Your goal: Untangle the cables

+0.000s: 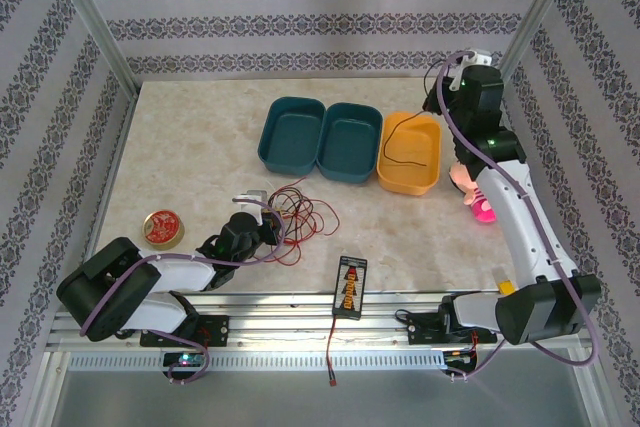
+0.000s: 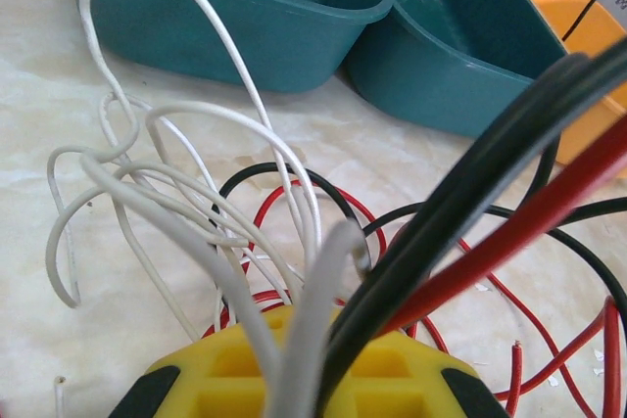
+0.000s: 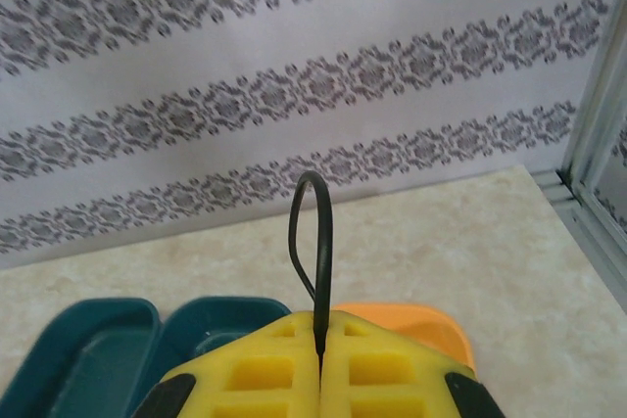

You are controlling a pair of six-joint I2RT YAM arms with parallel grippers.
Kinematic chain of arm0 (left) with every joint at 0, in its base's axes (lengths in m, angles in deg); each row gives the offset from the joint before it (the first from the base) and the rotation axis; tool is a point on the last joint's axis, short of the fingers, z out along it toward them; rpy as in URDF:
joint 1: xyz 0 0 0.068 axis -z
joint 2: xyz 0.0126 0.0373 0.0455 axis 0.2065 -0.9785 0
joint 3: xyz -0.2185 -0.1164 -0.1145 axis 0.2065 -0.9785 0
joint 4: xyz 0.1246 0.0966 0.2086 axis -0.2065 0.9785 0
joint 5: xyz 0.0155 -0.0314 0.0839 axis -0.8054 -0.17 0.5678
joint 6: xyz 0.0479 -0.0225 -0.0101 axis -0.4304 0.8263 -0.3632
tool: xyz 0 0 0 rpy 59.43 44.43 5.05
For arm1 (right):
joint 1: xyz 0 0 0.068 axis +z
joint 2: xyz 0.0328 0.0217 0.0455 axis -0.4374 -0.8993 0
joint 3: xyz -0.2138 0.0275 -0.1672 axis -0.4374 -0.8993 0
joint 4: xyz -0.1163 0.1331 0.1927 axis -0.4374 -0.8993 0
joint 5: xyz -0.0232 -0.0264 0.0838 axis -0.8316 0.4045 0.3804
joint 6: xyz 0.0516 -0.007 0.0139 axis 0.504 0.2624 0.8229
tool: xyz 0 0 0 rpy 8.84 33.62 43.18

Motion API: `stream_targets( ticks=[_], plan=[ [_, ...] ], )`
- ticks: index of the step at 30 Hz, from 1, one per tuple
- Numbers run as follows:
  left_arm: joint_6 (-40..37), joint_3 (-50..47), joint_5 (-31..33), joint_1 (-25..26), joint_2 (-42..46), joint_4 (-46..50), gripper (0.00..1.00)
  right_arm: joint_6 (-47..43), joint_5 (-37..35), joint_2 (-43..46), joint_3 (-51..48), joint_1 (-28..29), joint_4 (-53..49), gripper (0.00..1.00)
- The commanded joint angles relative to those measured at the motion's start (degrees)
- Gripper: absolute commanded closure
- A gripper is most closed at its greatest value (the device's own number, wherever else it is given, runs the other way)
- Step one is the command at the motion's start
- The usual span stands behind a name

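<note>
While left gripper [image 2: 313,371] pinches the tangled wires [image 2: 480,178] — white, red, black — right gripper [image 3: 320,345] clamps one black wire [image 3: 323,261] over orange bin [image 1: 410,187].

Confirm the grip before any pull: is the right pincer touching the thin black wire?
Touching. The right wrist view shows the right pincer shut on the thin black wire, looping up from it.

Black-and-white arms [image 1: 517,215] carry lilac cables [image 1: 91,315] and waffled yellow fingers [image 3: 265,371] with black edges.
</note>
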Motion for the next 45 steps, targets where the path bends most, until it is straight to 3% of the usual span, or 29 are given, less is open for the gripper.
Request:
stream_targets(
  ticks=[1,6,13,21,28,33,38,45],
  plan=[
    [-1.5,-0.1,0.4,-0.9,1.3,1.5,0.95,0.6,-1.8,0.5,-2.5,-1.2,1.7,1.0],
    [-1.6,0.0,0.7,-0.9,1.5,1.8,0.95,1.2,-5.1,1.2,-5.9,-2.6,-0.5,1.0],
    [-1.8,0.0,1.4,-0.9,1.7,2.5,0.95,6.0,0.3,-0.7,-9.7,-2.9,-3.8,1.0],
    [-1.9,0.0,1.5,-0.9,2.8,3.8,0.95,9.2,10.0,-11.0,-8.9,-2.9,-5.6,1.0],
    [-1.9,-0.1,1.4,-0.9,4.1,4.7,0.95,9.7,12.0,-20.4,-4.4,-2.9,-7.1,1.0],
    [-1.8,-0.4,1.5,-0.9,4.7,5.2,0.95,10.2,11.5,-25.9,-2.0,-2.9,-8.5,0.88],
    [-1.9,-0.5,1.9,-0.9,5.4,6.2,0.92,10.0,8.3,-27.5,-0.4,-2.9,-11.0,0.67],
    [-1.9,-0.5,2.2,-0.9,5.6,6.5,0.91,9.9,4.4,-23.5,-0.6,-3.0,-13.2,0.57]
  ],
)
